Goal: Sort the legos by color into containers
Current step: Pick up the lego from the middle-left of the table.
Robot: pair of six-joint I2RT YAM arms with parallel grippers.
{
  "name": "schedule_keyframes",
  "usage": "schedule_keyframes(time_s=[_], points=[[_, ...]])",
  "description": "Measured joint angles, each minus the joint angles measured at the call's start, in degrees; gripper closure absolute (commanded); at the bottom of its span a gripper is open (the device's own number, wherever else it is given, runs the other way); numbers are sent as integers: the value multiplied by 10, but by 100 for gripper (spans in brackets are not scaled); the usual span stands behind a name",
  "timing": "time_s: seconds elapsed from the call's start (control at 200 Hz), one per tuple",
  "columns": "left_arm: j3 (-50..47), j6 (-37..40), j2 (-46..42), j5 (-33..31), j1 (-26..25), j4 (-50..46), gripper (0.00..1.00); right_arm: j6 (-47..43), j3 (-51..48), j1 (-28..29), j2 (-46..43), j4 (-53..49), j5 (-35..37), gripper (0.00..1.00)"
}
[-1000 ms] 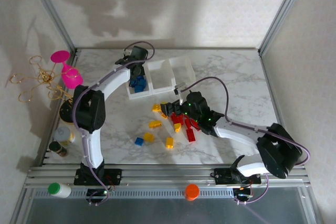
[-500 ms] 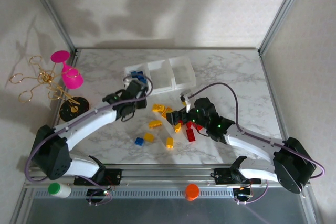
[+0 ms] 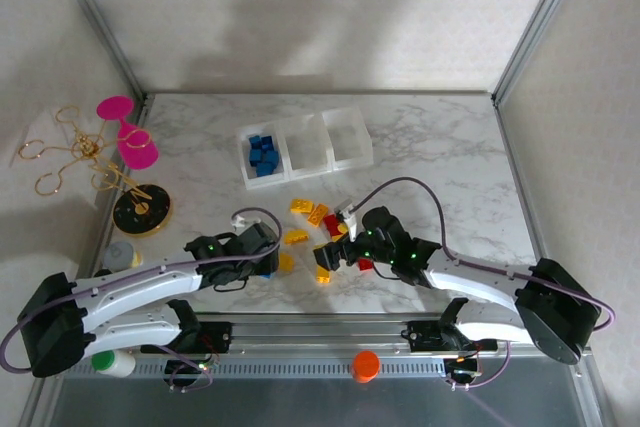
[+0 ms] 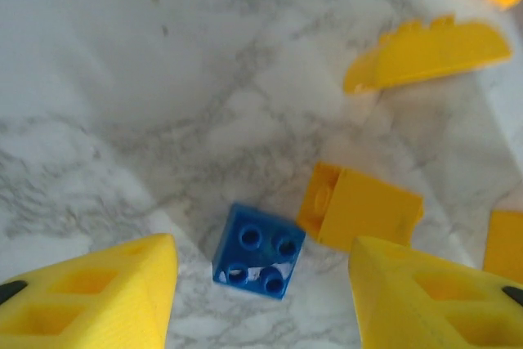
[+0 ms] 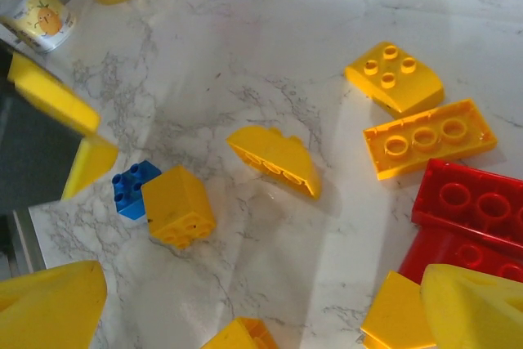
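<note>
Three joined translucent bins (image 3: 305, 142) stand at the back; the left one holds several blue bricks (image 3: 262, 155). Loose yellow bricks (image 3: 300, 207) and red bricks (image 3: 335, 224) lie mid-table. A single blue brick (image 4: 258, 251) rests on the marble between my left gripper's (image 4: 261, 308) open yellow fingers, untouched, with a yellow brick (image 4: 364, 217) right beside it. From above, the left gripper (image 3: 262, 259) is low over that spot. My right gripper (image 5: 265, 284) is open above yellow bricks, with a curved yellow brick (image 5: 274, 161) ahead of it and red bricks (image 5: 478, 210) to its right.
A pink goblet toy (image 3: 130, 142), gold wire shapes (image 3: 65, 152) and a round black disc (image 3: 140, 212) stand at the left edge. Small bottles (image 3: 120, 255) stand at the front left. The two grippers are close together near the front of the pile.
My left arm has swung from the blue bin down to the front, stopping over the lone blue brick. My right gripper has shifted a little toward the front.
</note>
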Motion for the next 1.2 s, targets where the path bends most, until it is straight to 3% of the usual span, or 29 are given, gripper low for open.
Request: schedule_keyframes(time_s=[0.2,0.491,0.931,1.202], points=[[-9,-19,36,4,-51,1,41,18,-5,12,10,21,15,1],[-9,-18,116,-21,-55,16,42,24,-6,13,13,24,33,1],[2,-9,171,-45,-50,57,66,24,-9,13,6,23,62,1],[15,-12,135,-66,-47,19,67,24,-9,12,-16,24,85,1]])
